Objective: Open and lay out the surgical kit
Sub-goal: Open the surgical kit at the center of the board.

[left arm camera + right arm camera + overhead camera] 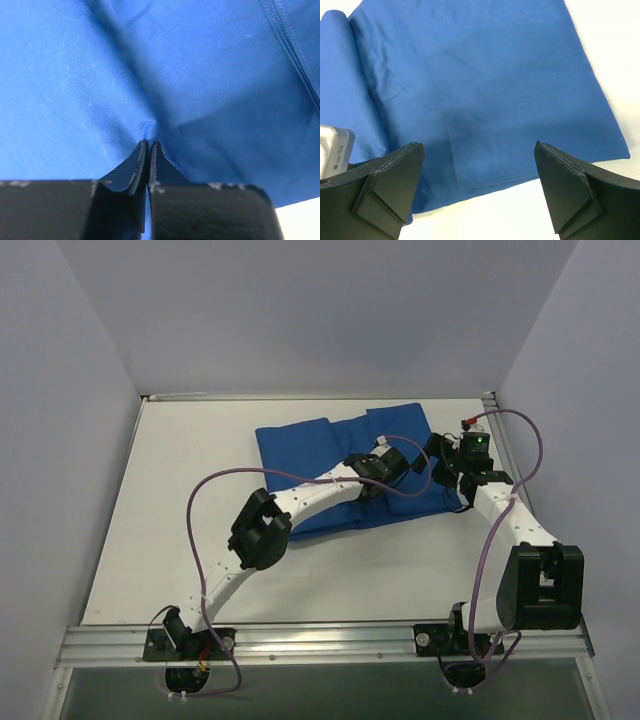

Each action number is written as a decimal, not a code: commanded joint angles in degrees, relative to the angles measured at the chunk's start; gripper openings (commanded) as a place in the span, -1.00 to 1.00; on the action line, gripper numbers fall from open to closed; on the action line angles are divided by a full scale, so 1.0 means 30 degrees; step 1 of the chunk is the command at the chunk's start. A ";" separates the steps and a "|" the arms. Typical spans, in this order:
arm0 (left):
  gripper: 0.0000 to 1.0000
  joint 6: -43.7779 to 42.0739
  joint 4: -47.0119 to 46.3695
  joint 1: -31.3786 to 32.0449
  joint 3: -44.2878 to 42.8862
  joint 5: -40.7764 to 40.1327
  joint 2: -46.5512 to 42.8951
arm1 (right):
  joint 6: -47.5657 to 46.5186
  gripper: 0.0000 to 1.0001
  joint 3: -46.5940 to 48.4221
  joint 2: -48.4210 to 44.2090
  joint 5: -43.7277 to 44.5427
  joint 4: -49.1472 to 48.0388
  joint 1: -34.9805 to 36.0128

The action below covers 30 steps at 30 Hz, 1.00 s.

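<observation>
You had the surgical kit (330,455) lying on the white table (180,520), toward the far side and a little right of the middle, both arms reaching over it. It was a wrap of blue cloth, closed enough that nothing inside showed, so you could not tell what it held. From above it read as a flat, roughly rectangular bundle with overlapping folds, its left part sitting slightly lighter than the rest. Your left gripper (149,142) was down on the cloth (200,75) with its fingers pressed together on a small ridge of fabric; creases ran out from that pinch, and a stitched hem crossed the upper right corner of the left wrist view. Your right gripper (479,146) was spread wide and held nothing, hanging just above the near edge of the cloth (495,90), where bare table showed between the fingers. In that view the fabric lay smooth with faint fold lines, and a rounded roll sat at its left end
</observation>
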<state>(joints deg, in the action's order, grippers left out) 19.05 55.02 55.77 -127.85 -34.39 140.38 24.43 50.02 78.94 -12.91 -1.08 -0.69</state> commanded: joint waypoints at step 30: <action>0.88 0.3201 -0.5363 -1.7623 2.2083 0.8858 -2.5436 | -0.0495 0.98 0.2661 0.3187 0.0903 -0.0284 0.4592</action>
<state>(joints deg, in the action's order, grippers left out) 29.30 40.93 2.83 -59.83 -8.27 65.17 23.90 54.17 87.02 -12.71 -1.93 11.46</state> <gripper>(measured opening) 0.935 0.991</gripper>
